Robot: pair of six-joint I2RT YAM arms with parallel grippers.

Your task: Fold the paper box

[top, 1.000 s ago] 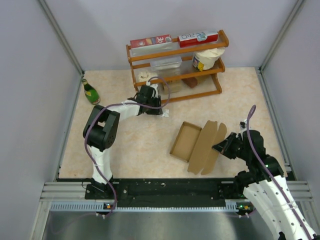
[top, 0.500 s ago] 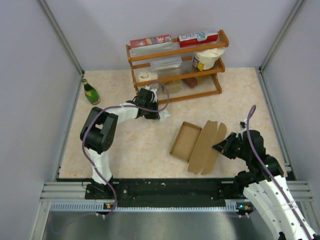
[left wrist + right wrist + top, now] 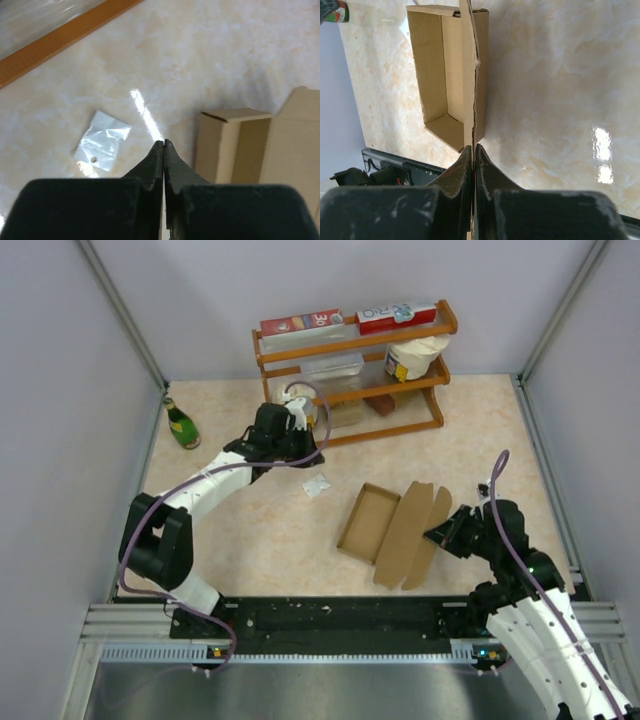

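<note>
On a marble-look tabletop [image 3: 250,530] inside a grey-walled cell, seen from above: a green bottle [image 3: 181,424] stands at far L by the wall. The L gripper [image 3: 308,445], fingers [image 3: 175,170] pressed together w/ nothing btwn them, hangs in front of the wooden rack [image 3: 400,427], touching nothing. Just to its R and nearer the arms' bases, a small clear plastic packet [image 3: 316,485] lies flat. R of ctr sits the paper box [image 3: 372,522], plain brown card, part-formed: a shallow tray, open side up, its long axis running near-to-far and leaning a little R at the far end. A wide lid panel joins the tray's R long side and tilts up off the table, its notched end pointing to the far wall. The R gripper [image 3: 441,536] meets that panel's outer edge abt midway along; the wrist view shows its fingers [image 3: 455,175] closed on the thin card edge, pinching it. Room: bare table L of the tray as far as the packet, a broad bare strip beyond the box up to the rack's feet, and more R of the lid toward the R wall. The box's near end lies close to the black rail [image 3: 340,615] at the table's near edge, so there is least room on that side.
</note>
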